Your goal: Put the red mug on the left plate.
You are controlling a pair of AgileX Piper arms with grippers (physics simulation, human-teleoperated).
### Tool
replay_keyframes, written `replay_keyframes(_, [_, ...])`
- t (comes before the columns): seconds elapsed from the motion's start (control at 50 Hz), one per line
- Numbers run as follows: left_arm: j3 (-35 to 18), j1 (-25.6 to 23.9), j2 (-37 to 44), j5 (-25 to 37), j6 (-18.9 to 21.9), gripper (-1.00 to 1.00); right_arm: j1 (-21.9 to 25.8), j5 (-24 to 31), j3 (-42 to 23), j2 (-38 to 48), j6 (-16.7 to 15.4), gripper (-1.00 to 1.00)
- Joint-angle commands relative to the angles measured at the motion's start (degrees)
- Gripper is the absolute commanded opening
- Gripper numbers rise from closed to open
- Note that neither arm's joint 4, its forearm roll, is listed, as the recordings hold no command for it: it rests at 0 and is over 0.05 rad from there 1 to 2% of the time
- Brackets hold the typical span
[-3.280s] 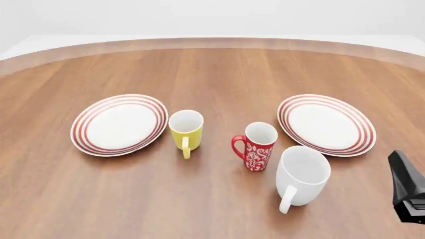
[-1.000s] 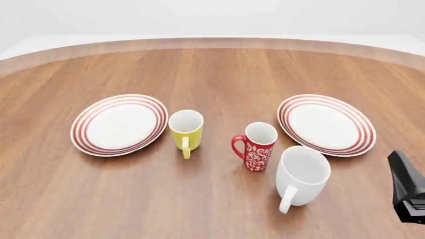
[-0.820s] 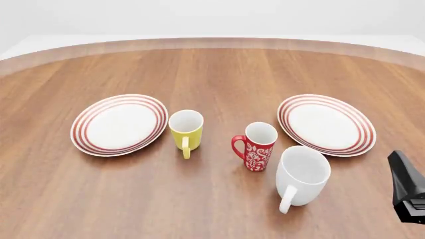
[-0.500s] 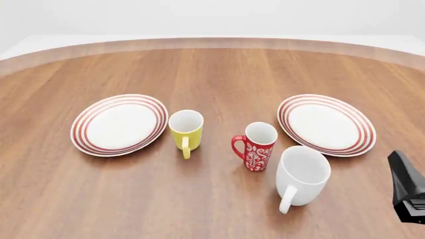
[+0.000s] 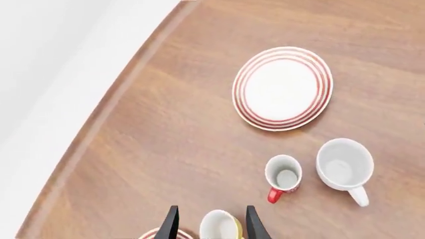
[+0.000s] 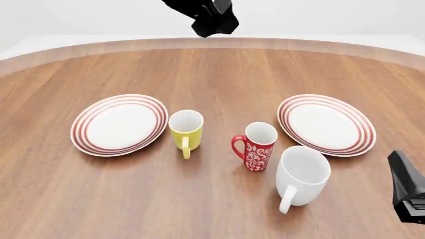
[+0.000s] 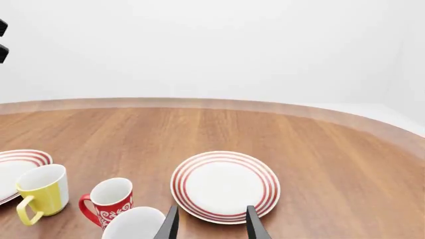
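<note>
The red mug with its white floral pattern stands upright on the table between the yellow mug and the white mug, handle to its left. The left plate lies bare to the left of the yellow mug. My left gripper hangs high over the table's far side, open, holding nothing; its wrist view looks down on the red mug past its open fingers. My right gripper sits low at the near right, open, with the red mug ahead of it to one side.
The right plate lies just right of the red mug and beyond the white mug. The white mug stands close in front of my right gripper. The table's curved far edge runs behind everything.
The left arm has come into the front view, high above the table's far side. The mugs, the plates and the right gripper have not moved.
</note>
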Motion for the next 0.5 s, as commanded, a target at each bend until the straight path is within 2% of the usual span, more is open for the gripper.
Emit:
replay_keyframes(0.02, [5.78, -2.00, -0.14, -1.87, -0.58, 1.00, 0.00, -0.01, 0.00, 0.00, -0.01, 1.00])
replay_keyframes(0.5, [15.28, -2.28, 2.74, -8.89, 0.40, 1.00, 0.01, 0.00, 0.00, 0.00, 0.01, 1.00])
